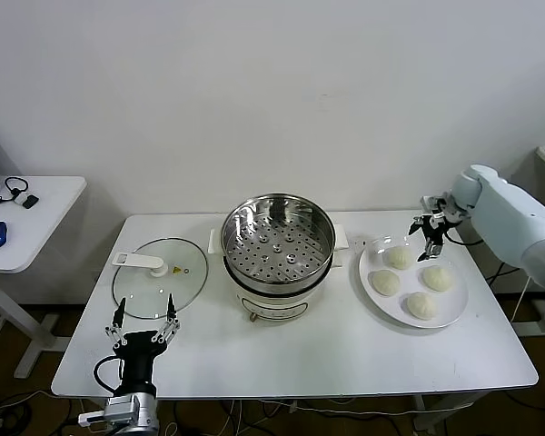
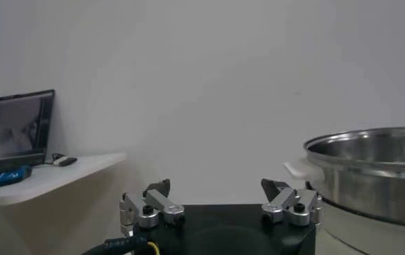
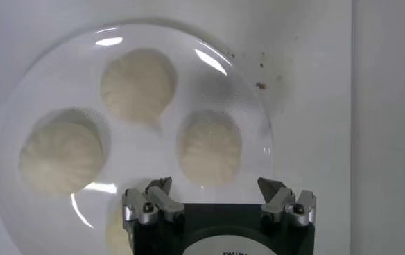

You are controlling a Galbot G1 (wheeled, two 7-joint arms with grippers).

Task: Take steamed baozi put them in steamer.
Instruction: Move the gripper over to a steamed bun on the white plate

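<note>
right gripper (image 1: 431,243) poised over plate (image 1: 454,309), jaws wide, empty; four steamed baozi (image 3: 209,147) just beneath, steamer (image 1: 277,238) well apart. risk: soft dough squashed or slipped through off-centre closing. left gripper (image 1: 143,322) parked, open.

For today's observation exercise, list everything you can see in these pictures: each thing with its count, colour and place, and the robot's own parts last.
steamed baozi: four, cream-white, all on the plate.
plate: one, white, right part of the main table.
steamer: one, shiny steel on a cream base, table centre, perforated tray bare.
glass lid: one, clear with white handle, flat on the table left of the steamer.
main table: one, white, in front of the robot.
side table: one, white, far left, with a blue item and a small dark item.
screen: one, dark, on the side table.
right gripper: one, open, above the plate's back edge.
left gripper: one, open, at the table's near left, beside the lid.
</note>
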